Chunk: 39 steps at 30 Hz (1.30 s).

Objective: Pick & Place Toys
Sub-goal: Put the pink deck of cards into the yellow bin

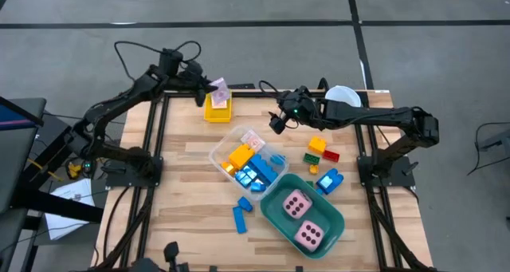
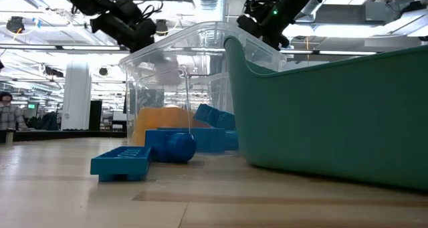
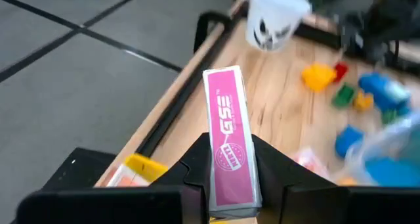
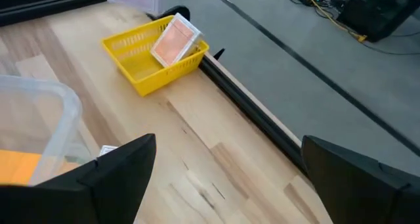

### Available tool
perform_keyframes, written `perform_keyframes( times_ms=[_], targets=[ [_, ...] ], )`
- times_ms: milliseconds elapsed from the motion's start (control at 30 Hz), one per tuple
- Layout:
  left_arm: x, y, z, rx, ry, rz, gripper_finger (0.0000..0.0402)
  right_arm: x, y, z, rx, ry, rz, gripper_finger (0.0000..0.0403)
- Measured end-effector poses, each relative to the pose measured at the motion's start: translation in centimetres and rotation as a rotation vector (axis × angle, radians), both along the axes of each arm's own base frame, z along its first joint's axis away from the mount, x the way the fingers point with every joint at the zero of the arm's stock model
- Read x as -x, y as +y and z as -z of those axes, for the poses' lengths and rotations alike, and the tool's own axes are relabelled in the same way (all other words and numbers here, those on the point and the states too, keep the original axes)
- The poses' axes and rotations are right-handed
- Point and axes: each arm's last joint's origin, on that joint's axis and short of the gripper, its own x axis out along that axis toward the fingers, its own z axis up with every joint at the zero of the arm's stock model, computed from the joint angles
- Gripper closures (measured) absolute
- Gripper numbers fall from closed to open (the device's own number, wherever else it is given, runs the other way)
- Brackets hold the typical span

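Wooden table: left claw pinches a pink card by one end, long axis pointing forward from its fingers; right claw hangs spread.

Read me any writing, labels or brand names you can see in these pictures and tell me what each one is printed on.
"GSE": white letters on the pink card pack held in the left gripper, read in the left wrist view.
Small white badge below it on the same pack: too blurred to read.
White cup: dark face-like marks, no letters legible.
Card in the yellow basket: print too small to read.
Pink dice: dots only, no text.
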Motion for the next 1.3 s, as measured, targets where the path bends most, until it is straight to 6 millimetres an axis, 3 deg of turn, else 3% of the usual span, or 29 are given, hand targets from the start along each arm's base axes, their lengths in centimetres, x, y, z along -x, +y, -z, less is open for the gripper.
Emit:
perform_keyframes(
  times_ms=[333, 600, 967, 1300],
  targets=[
    [0.4, 1.8, 3.5, -0.017, 0.144, 0.125, 0.0344, -0.1, 0.2, 0.0, -0.035, -0.025, -0.005, 0.0031],
    [-0.7, 4.2, 4.6, -0.02, 0.264, 0.228, 0.0344, -0.1, 0.2, 0.0, -0.067, -0.057, 0.02, 0.0031],
    [-0.8, 6.3, 7.6, 0.037, 0.278, 0.302, 0.0344, -0.1, 0.2, 0.0, -0.092, -0.082, 0.045, 0.0031],
    [-0.8, 7.6, 9.0, 0.02, 0.234, 0.314, 0.0344, -0.1, 0.1, 0.0, -0.088, -0.091, 0.051, 0.0031]
  ],
)
